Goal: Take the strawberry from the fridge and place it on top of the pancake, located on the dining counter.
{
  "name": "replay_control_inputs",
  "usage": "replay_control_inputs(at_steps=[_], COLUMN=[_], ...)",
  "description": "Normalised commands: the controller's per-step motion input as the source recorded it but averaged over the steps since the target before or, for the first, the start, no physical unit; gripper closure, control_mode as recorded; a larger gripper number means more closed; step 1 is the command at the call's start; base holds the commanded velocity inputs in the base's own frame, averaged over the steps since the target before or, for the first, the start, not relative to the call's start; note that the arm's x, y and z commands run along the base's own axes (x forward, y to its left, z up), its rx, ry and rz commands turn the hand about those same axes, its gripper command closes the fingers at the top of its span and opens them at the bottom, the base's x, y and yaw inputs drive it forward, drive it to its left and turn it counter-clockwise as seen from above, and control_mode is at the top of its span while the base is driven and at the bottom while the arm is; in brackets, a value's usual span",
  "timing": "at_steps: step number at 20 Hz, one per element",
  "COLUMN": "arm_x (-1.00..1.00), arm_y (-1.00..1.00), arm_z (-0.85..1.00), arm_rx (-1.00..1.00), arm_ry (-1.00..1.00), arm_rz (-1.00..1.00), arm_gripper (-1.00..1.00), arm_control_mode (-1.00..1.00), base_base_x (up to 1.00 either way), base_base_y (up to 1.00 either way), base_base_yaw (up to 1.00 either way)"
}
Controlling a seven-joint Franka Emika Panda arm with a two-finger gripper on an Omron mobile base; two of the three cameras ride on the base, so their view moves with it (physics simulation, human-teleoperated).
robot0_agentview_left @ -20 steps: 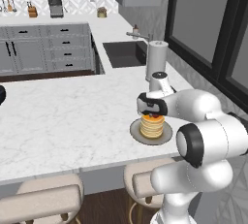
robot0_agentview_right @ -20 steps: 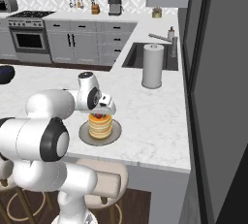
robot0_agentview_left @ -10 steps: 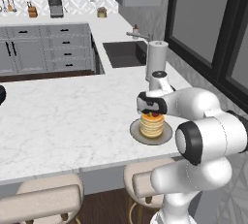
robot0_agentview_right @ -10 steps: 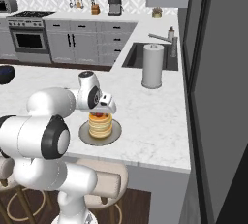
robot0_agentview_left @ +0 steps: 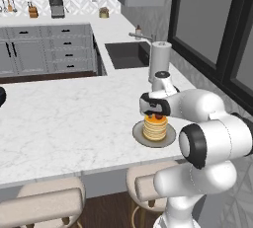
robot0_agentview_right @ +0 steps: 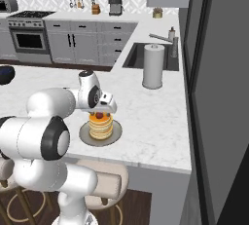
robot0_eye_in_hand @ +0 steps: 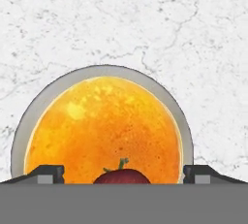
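Hovering right over the pancake stack (robot0_agentview_left: 154,128) in left base view: gripper (robot0_agentview_left: 157,115) low above it, strawberry (robot0_agentview_left: 158,117) atop the stack, grey plate (robot0_agentview_left: 139,135) under, all on dining counter (robot0_agentview_left: 64,123) near front edge. Right base view: same stack (robot0_agentview_right: 100,126) w/ red berry (robot0_agentview_right: 99,115) on top, gripper (robot0_agentview_right: 100,111) just above; paper towel roll (robot0_agentview_right: 153,66) by sink (robot0_agentview_right: 135,61) behind. Hand view: fingertips (robot0_eye_in_hand: 46,172) spread wide, apart from strawberry (robot0_eye_in_hand: 121,175) between them; berry rests on pancake (robot0_eye_in_hand: 101,126), not gripped.
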Motion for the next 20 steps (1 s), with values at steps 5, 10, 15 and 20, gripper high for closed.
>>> replay_control_inputs(at_steps=[5, 10, 15, 20], arm_x=[0.0, -0.52, -1.0, -0.94], arm_y=[0.0, 0.0, 0.11, 0.49], arm_z=[0.48, 0.58, 0.39, 0.43], arm_rx=[-0.08, -0.04, 0.08, 0.04], arm_ry=[-0.1, -0.11, -0.05, 0.01], arm_rz=[0.0, 0.0, 0.0, 0.05], arm_gripper=[-1.0, -1.0, -1.0, -1.0], arm_control_mode=[-1.0, -1.0, -1.0, -1.0], base_base_x=[0.0, 0.0, 0.0, 0.0], base_base_y=[0.0, 0.0, 0.0, 0.0], base_base_yaw=[0.0, 0.0, 0.0, 0.0])
